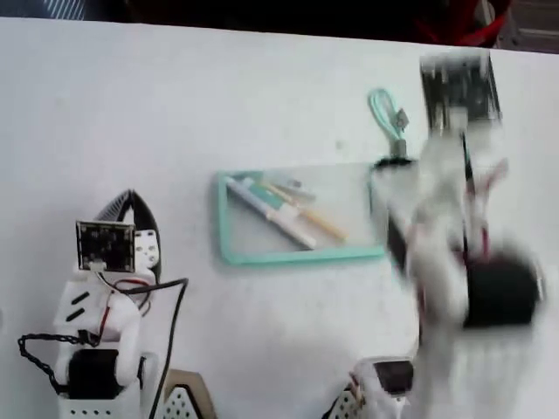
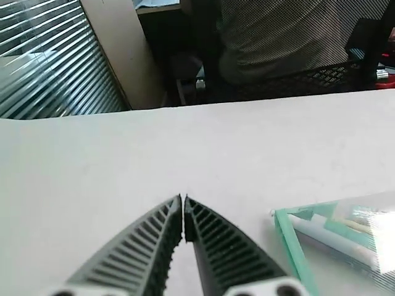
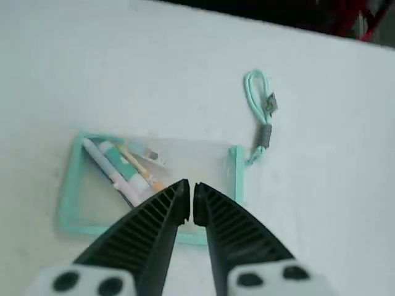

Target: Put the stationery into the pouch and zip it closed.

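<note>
A clear pouch with a mint-green rim lies flat mid-table, with pens and markers inside it. A mint wrist strap trails from its far right corner. My right gripper hangs shut and empty above the pouch, over the edge nearer the arms, with the stationery and strap beyond it. The right arm is blurred at the pouch's right end. My left gripper is shut and empty over bare table, left of the pouch corner.
The left arm stands at the front left, well away from the pouch. White table stretches open on the left and at the back. The table's far edge meets a dark room with a mesh chair.
</note>
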